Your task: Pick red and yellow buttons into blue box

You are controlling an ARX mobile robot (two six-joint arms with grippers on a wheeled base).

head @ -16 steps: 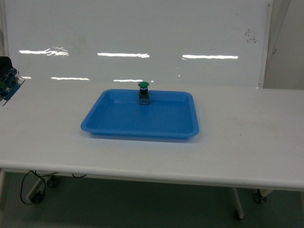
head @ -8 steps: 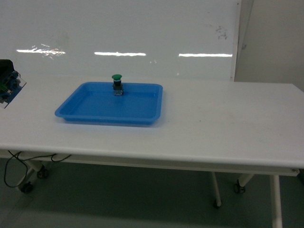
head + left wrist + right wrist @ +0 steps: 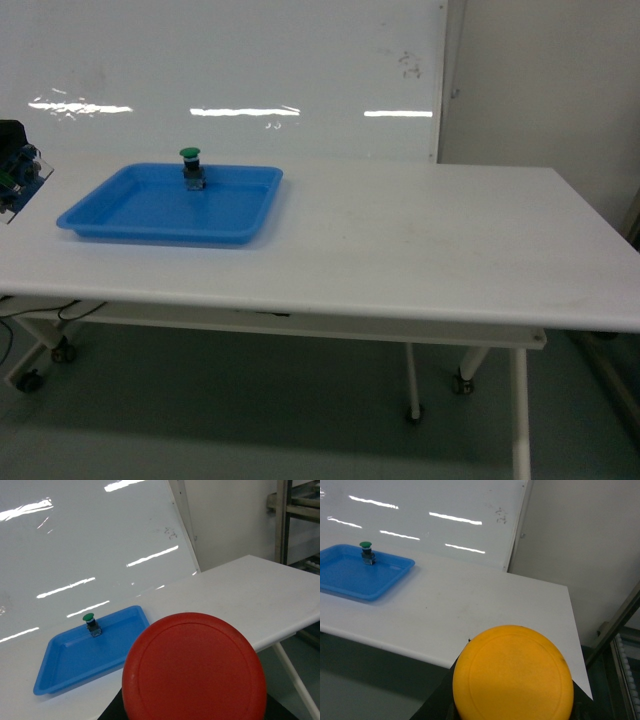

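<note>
With the blue box nowhere in any view, we have no drop target yet. Largest thing in sight is the white table (image 3: 420, 240), then the shallow blue tray (image 3: 150, 215) at its left end, holding only the green button (image 3: 190, 155), which isn't ours. The red button (image 3: 194, 672) fills the left wrist view and the yellow button (image 3: 513, 674) the right wrist view, both apparently carried. Neither gripper's fingertips are visible, so we can't tell how wide the fingers are or how firm the hold is. Risks: caps block both wrist cameras, so release would be blind; dropping into the tray by mistake; slip during base motion.
</note>
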